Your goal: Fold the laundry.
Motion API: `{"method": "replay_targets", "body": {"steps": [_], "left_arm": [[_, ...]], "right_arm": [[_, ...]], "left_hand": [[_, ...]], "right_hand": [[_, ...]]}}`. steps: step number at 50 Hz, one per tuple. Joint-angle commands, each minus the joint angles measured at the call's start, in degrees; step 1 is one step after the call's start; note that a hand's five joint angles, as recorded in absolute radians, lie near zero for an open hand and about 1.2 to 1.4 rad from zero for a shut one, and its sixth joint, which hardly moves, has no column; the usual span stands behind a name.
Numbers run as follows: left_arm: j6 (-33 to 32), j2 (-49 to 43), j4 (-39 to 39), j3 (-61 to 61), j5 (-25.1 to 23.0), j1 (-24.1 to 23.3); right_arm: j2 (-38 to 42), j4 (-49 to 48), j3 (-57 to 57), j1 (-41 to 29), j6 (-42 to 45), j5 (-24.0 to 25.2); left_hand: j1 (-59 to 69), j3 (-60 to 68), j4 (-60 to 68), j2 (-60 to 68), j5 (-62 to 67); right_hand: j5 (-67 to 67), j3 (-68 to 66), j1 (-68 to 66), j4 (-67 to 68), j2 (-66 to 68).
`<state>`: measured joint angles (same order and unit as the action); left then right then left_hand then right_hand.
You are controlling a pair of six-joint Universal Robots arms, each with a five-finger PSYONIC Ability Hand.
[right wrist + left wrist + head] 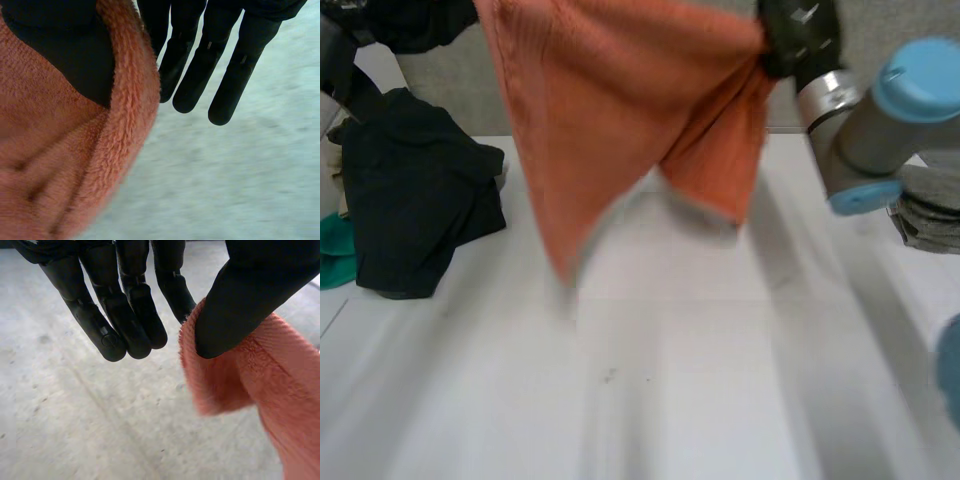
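An orange towel (pixel 610 120) hangs in the air above the white table (pixel 670 390), stretched between my two hands, its lower corners dangling free of the surface. My left hand (pixel 425 25) is at the towel's upper left corner. In the left wrist view its thumb (pixel 240 305) pinches the towel's edge (pixel 280 390) against the side of the straight fingers (pixel 125 315). My right hand (pixel 800 40) has the upper right corner. In the right wrist view the towel (pixel 60 165) wraps round the thumb (pixel 65 45), beside the straight fingers (pixel 200 65).
A heap of black clothing (pixel 415 195) lies at the table's left, with a teal cloth (pixel 335 255) beside it at the edge. Folded grey cloth (pixel 930 215) sits at the far right, behind my right arm (pixel 880 120).
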<state>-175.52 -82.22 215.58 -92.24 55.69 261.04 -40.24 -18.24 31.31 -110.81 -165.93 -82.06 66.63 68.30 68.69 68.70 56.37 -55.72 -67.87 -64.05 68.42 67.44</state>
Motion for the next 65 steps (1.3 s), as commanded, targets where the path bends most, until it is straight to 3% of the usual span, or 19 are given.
{"method": "replay_targets", "body": {"steps": [1,5,9,12,17,20,21,25,29,36,40,47,51,56,65], "left_arm": [[-1.14,-9.16,-2.09,3.82,1.61,1.31],[-2.37,-15.40,-3.76,3.39,0.12,1.49],[-5.34,-22.34,-4.99,2.16,-2.16,1.58],[-8.60,-26.75,-5.78,1.28,-2.87,1.49],[-20.00,-35.62,-9.02,-0.04,-2.52,1.23],[-25.82,-37.31,-11.84,-0.31,-2.35,0.87],[-29.41,-36.96,-14.20,-0.39,-2.26,0.87],[-36.36,-34.25,-20.62,-0.92,-1.91,0.70],[-39.54,-29.86,-25.37,-0.75,-0.77,0.43],[-34.37,-20.80,-30.04,-0.57,3.71,0.43],[-25.26,-14.83,-31.97,0.48,7.66,-0.35],[-13.63,-12.61,-36.63,3.99,13.29,-3.25],[-10.72,-16.47,-41.81,9.17,18.47,-7.47],[-10.55,-28.49,-50.67,20.75,25.41,-10.72],[-12.65,-45.91,-60.97,37.04,28.59,-10.64]], "right_arm": [[-16.33,-4.17,23.56,2.18,0.52,-0.39],[-22.32,-5.23,36.84,1.83,2.00,2.06],[-22.69,-4.45,46.44,-0.35,5.08,4.27],[-21.03,-2.60,50.33,-2.21,7.72,4.27],[-13.57,3.10,51.57,-5.37,14.83,2.26],[-11.80,5.57,49.99,-6.17,16.51,0.50],[-11.80,6.80,49.03,-6.34,16.60,-0.90],[-12.93,9.00,47.09,-5.47,15.03,-2.40],[-17.05,12.77,46.03,-4.85,13.10,-1.45],[-23.21,24.19,44.54,-0.82,9.32,1.72],[-25.06,30.08,43.31,1.91,6.68,1.81],[-26.12,36.60,43.57,7.45,1.05,1.37],[-26.38,38.01,46.29,9.74,0.87,0.14],[-27.09,36.53,52.78,13.07,4.20,-0.47],[-27.79,25.98,62.28,15.54,10.89,-0.30]], "left_hand": [[13.37,11.70,11.31,11.30,13.63],[13.37,11.70,11.31,11.30,13.63],[13.37,11.70,11.31,11.30,13.63],[13.37,11.70,11.31,11.30,13.63],[13.37,11.70,11.31,11.30,13.63],[6.71,5.04,4.65,4.64,6.97],[-3.66,-5.33,-5.72,-5.73,-3.40],[-27.22,-28.89,-29.28,-29.29,-26.96],[-40.08,-41.75,-42.14,-42.15,-39.82],[-40.61,-42.27,-42.67,-42.68,-40.35],[-40.10,-41.77,-42.16,-42.17,-39.85],[-39.26,-40.93,-41.32,-41.33,-39.00],[-36.23,-37.90,-38.29,-38.30,-35.97],[-35.23,-36.89,-37.29,-37.29,-34.97],[-33.71,-35.38,-35.77,-35.78,-33.45]], "right_hand": [[-14.28,-12.13,-15.95,11.58,12.56],[-14.28,-12.13,-15.95,11.58,12.56],[-14.28,-12.13,-15.95,11.58,12.56],[-14.28,-12.13,-15.95,11.58,12.56],[-14.28,-12.13,-15.95,11.58,12.56],[2.82,4.98,1.16,-5.53,-4.54],[16.88,19.04,15.22,-19.59,-18.60],[43.03,45.19,41.37,-45.74,-44.75],[54.98,57.14,53.32,-57.69,-56.70],[55.72,57.87,54.05,-58.42,-57.44],[55.72,57.87,54.05,-58.42,-57.44],[55.72,57.87,54.05,-58.42,-57.44],[55.72,57.87,54.05,-58.42,-57.44],[55.72,57.87,54.05,-58.42,-57.44],[50.50,52.65,48.84,-53.21,-52.22]]}}
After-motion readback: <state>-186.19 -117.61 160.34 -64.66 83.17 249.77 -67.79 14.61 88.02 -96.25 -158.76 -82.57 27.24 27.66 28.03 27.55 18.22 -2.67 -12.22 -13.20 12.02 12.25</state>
